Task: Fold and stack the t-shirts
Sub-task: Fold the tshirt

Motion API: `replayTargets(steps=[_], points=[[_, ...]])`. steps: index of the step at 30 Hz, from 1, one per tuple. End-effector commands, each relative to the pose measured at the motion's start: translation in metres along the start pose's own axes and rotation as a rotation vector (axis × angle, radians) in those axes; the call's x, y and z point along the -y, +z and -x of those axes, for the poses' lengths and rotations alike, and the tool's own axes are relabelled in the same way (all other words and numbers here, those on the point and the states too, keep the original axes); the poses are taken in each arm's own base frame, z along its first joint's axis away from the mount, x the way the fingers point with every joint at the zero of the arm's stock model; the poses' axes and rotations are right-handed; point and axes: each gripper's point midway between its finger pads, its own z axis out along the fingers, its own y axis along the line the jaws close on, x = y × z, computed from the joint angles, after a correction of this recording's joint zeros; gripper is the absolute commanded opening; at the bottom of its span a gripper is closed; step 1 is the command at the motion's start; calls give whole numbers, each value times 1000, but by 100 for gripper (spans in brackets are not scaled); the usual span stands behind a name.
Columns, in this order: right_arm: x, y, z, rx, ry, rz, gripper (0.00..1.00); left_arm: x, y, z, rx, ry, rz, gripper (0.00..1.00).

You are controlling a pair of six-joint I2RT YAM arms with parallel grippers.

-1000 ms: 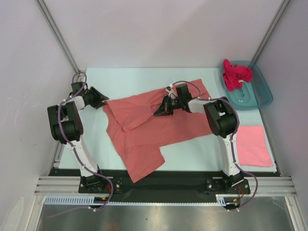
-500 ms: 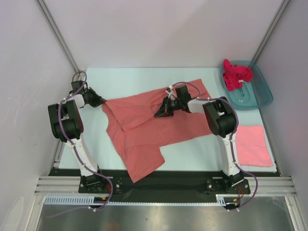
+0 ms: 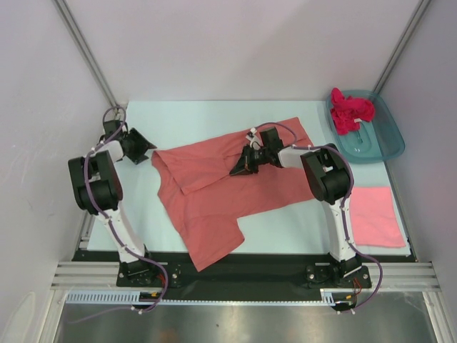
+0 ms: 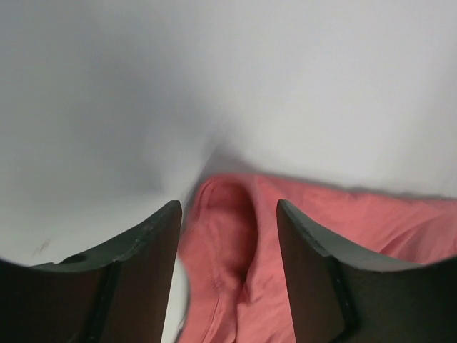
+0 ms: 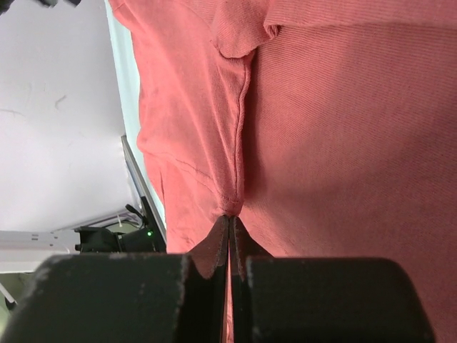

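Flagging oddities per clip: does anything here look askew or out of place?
The salmon-coral t-shirt lies skewed and rumpled, its near corner overhanging the table edge; the magenta t-shirt sits wadded in the teal tub.

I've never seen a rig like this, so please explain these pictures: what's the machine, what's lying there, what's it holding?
Two robot arms stand at a table. One picture looks down from above; the others come from wrist cameras. A salmon shirt lies spread out, a folded pink shirt lies at the right, a magenta shirt is bunched in a teal tub. The right fingers are shut on a fold of the salmon shirt; the left fingers are open, holding nothing.
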Motion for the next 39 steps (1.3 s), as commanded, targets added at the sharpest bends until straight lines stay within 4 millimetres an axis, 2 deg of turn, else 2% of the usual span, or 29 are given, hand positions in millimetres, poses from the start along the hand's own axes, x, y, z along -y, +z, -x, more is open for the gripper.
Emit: replayTargets(steps=[1,2,3,4,5,6,7,9,11,12,15,16,18,19,22,26,30,34,39], points=[[-4,1,3,-3,-34,0,1,-1,-54,14,117,40,68,62],[-4,2,3,-7,-31,-1,1,4,-64,7,122,42,51,62],[-6,3,4,-6,-38,3,1,25,-91,7,171,77,-4,61],[-4,5,4,-5,-36,4,1,14,-92,-19,137,75,4,61],[-6,7,4,-7,-40,8,1,21,-103,-34,126,85,-44,60],[-6,9,2,-13,-41,10,1,42,-123,-42,168,119,-130,60],[-8,10,2,-15,-45,15,1,26,-120,-80,105,100,-142,62],[-12,14,0,-23,-54,25,1,31,-134,-123,79,89,-226,70],[-16,16,-1,-26,-59,38,1,31,-139,-145,75,89,-233,72],[-17,17,-1,-25,-62,42,1,39,-141,-166,45,131,-251,73],[-21,18,-5,-33,-76,47,1,31,-143,-200,23,147,-227,73],[-22,18,-6,-38,-72,48,1,18,-139,-210,12,137,-197,73],[-21,18,-8,-37,-75,49,1,20,-139,-215,31,133,-228,72],[-20,18,-9,-38,-67,50,1,14,-136,-220,28,135,-218,71],[-19,18,-11,-39,-66,55,1,11,-133,-219,45,164,-206,66],[-18,19,-12,-40,-64,57,1,24,-126,-213,55,174,-252,53],[-20,19,-11,-40,-70,65,0,27,-118,-207,58,183,-238,52],[-18,19,-12,-46,-66,69,0,24,-107,-206,44,185,-205,57],[-17,20,-12,-47,-67,72,0,31,-101,-201,49,203,-222,57]])
